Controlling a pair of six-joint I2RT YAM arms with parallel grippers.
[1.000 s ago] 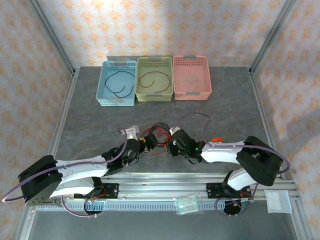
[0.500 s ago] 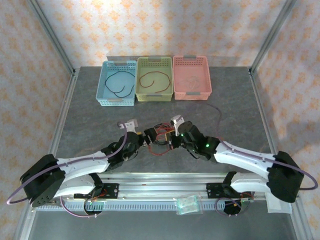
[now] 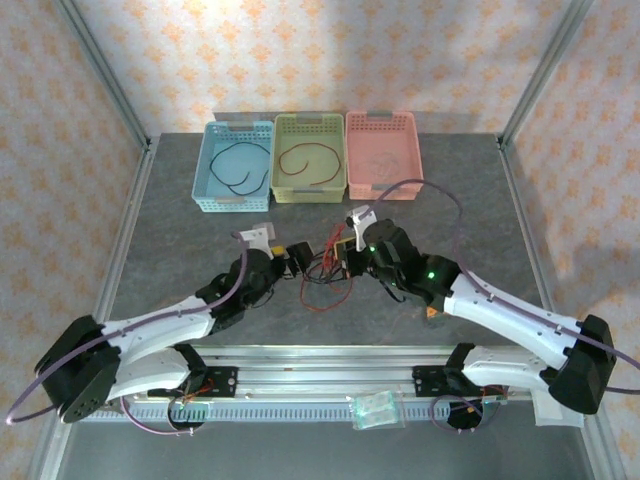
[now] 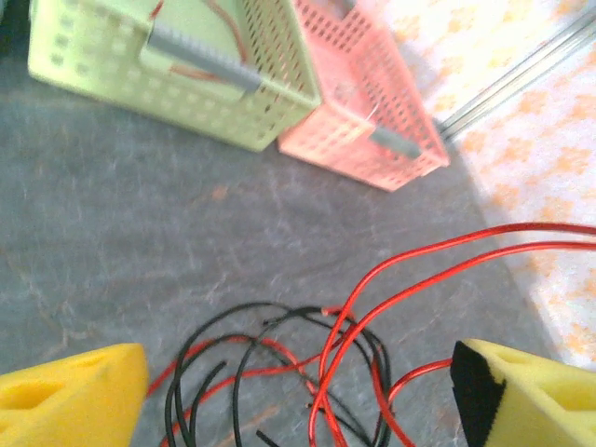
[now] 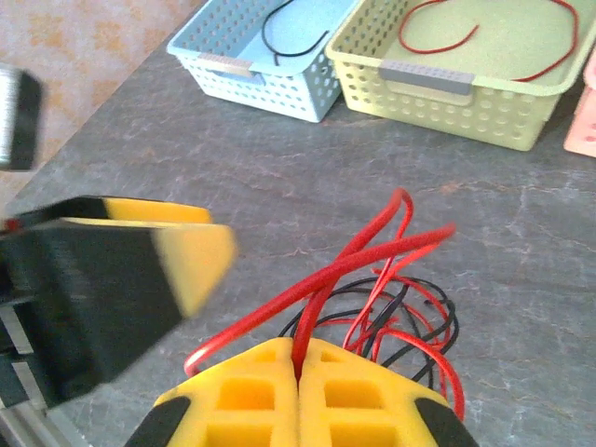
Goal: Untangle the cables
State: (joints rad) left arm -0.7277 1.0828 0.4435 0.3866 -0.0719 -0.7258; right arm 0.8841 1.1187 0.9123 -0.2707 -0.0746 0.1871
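Note:
A tangle of red and black cables point(image 3: 325, 278) lies on the grey table between my two grippers. My right gripper point(image 5: 300, 352) is shut on a red cable point(image 5: 372, 253), whose loops rise out of the pile point(image 5: 410, 321). In the top view the right gripper point(image 3: 347, 256) sits at the tangle's right edge. My left gripper point(image 4: 298, 400) is open, its yellow fingers point(image 4: 70, 396) wide apart over the black and red loops point(image 4: 279, 358), holding nothing. From above, the left gripper point(image 3: 291, 258) is at the tangle's left edge.
Three baskets stand in a row at the back: blue point(image 3: 212, 170) with a black cable, green point(image 3: 282, 185) with a red cable, pink point(image 3: 412, 160) with a pale one. A metal rail point(image 3: 320, 365) runs along the near edge, with small packets point(image 3: 375, 410) below it.
Both arms have reached farther from their bases toward the baskets. The right gripper has closed on a red cable and pulled its loops up. The left gripper stays open.

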